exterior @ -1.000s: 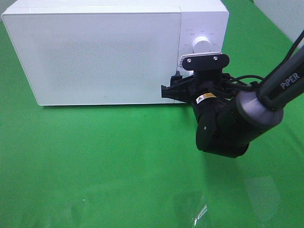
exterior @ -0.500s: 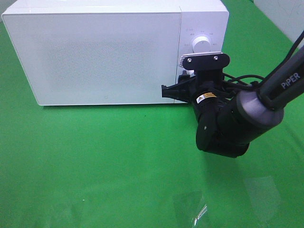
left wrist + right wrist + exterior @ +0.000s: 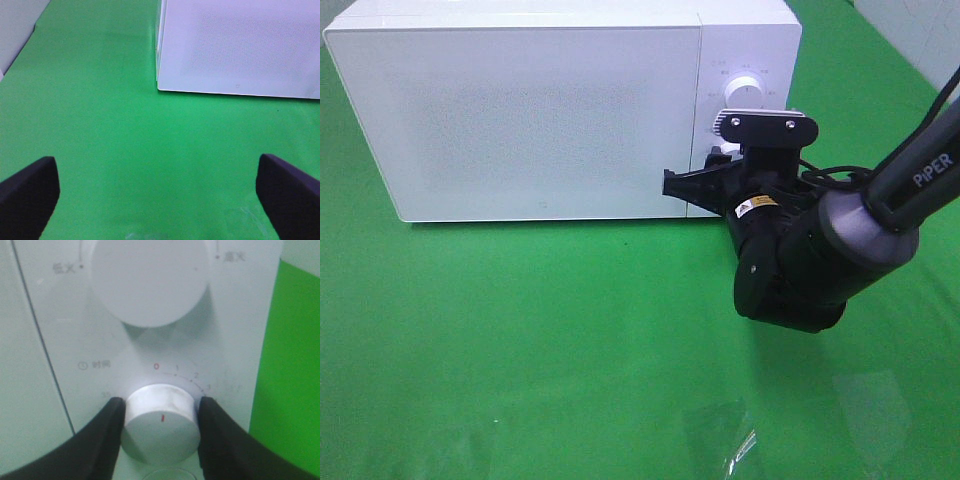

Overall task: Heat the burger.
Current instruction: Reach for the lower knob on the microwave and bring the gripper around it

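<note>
One green cloth (image 3: 520, 340) fills the scene and carries everything I can see. On it stands a white microwave (image 3: 540, 120) with its door (image 3: 520, 150) closed and a control panel (image 3: 745, 50) at the right end.

My right arm (image 3: 800, 260), black with a grey sleeve, reaches in from the right of the high view and ends against that panel. The panel bears an upper dial (image 3: 150, 280) and, below it, a smaller timer knob (image 3: 159, 432) with a red tick (image 3: 162, 417) that points roughly toward the 0 of its printed scale.

The right gripper (image 3: 160, 415) is partly closed around the timer knob: one black finger (image 3: 100, 440) presses each side of it, so the knob is held between the jaws.

The left gripper (image 3: 157, 195) hangs low over bare cloth, near the microwave's left front corner but apart from it, jaws fully spread with nothing between them; only its two dark fingertips (image 3: 27, 192) show.

The burger appears in none of my views, so I cannot tell where it sits.
</note>
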Controlling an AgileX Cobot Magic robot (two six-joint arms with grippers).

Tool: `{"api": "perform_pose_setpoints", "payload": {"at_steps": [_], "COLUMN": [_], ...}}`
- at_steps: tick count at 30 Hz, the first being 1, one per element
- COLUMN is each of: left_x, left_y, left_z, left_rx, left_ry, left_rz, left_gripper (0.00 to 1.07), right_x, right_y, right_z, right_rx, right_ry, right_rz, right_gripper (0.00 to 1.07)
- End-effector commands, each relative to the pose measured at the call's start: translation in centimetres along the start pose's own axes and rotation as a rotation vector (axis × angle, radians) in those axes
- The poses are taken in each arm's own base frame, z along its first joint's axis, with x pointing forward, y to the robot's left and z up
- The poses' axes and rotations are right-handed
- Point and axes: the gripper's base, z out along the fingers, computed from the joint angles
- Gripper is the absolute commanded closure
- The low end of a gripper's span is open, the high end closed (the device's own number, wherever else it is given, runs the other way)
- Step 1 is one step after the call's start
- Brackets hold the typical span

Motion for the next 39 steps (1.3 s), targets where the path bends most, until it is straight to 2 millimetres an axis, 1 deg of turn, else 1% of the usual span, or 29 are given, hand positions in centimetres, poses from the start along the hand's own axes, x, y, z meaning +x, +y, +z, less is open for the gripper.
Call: {"api": "perform_pose_setpoints", "payload": {"at_steps": [1,2,3,4,6,7,8,9,10,13,14,15,16,17,18,19,20,21,23,27,39], "left_x": [0.0,0.0,0.0,0.0,0.0,0.0,0.0,0.0,0.0,0.0,0.0,0.0,0.0,0.0,0.0,0.0,0.0,0.0,0.0,0.0,0.0], "left_y": [0.0,0.0,0.0,0.0,0.0,0.0,0.0,0.0,0.0,0.0,0.0,0.0,0.0,0.0,0.0,0.0,0.0,0.0,0.0,0.0,0.0], "left_z": [-0.1,-0.1,-0.1,-0.1,-0.1,-0.1,-0.1,-0.1,-0.1,-0.1,-0.1,-0.1,-0.1,-0.1,-0.1,-0.1,-0.1,-0.1,-0.1,-0.1,-0.1], "left_rx": [-0.001,-0.001,-0.001,-0.001,-0.001,-0.001,-0.001,-0.001,-0.001,-0.001,-0.001,-0.001,-0.001,-0.001,-0.001,-0.001,-0.001,-0.001,-0.001,-0.001,-0.001], "left_ry": [-0.026,-0.026,-0.026,-0.026,-0.026,-0.026,-0.026,-0.026,-0.026,-0.026,-0.026,-0.026,-0.026,-0.026,-0.026,-0.026,-0.026,-0.026,-0.026,-0.026,-0.026], "left_rz": [0.001,0.001,0.001,0.001,0.001,0.001,0.001,0.001,0.001,0.001,0.001,0.001,0.001,0.001,0.001,0.001,0.001,0.001,0.001,0.001,0.001], "left_gripper": [0.07,0.07,0.07,0.07,0.07,0.07,0.07,0.07,0.07,0.07,0.07,0.07,0.07,0.07,0.07,0.07,0.07,0.07,0.07,0.07,0.08], "right_x": [-0.6,-0.6,-0.5,-0.5,-0.4,-0.4,-0.5,-0.5,-0.5,-0.5,-0.5,-0.5,-0.6,-0.6,-0.7,-0.7,-0.9,-0.9,-0.9,-0.9,-0.9], "right_y": [0.5,0.5,0.8,0.8,1.3,1.3,1.4,1.4,1.5,1.5,1.5,1.5,1.6,1.6,1.6,1.6,1.6,1.6,1.6,1.6,1.6], "right_z": [0.2,0.2,0.1,0.1,0.1,0.1,0.1,0.1,0.1,0.1,0.0,0.0,0.0,0.0,0.0,0.0,0.0,0.0,0.0,0.0,0.0], "right_rx": [-0.051,-0.051,-0.079,-0.079,-0.129,-0.129,-0.143,-0.143,-0.147,-0.147,-0.151,-0.151,-0.156,-0.156,-0.163,-0.163,-0.173,-0.173,-0.173,-0.174,-0.170], "right_ry": [-0.010,-0.010,0.014,0.014,0.046,0.046,0.056,0.056,0.065,0.069,0.075,0.075,0.076,0.076,0.066,0.066,0.059,0.059,0.069,0.081,0.077], "right_rz": [0.299,0.299,0.444,0.444,0.709,0.709,0.818,0.818,0.918,0.960,1.024,1.024,1.090,1.090,1.154,1.154,1.232,1.232,1.380,1.432,1.426], "right_gripper": [1.07,1.07,1.07,1.07,1.07,1.07,1.07,1.07,1.07,1.07,1.07,1.07,1.07,1.07,1.07,1.07,1.07,1.07,1.07,1.07,1.06]}}
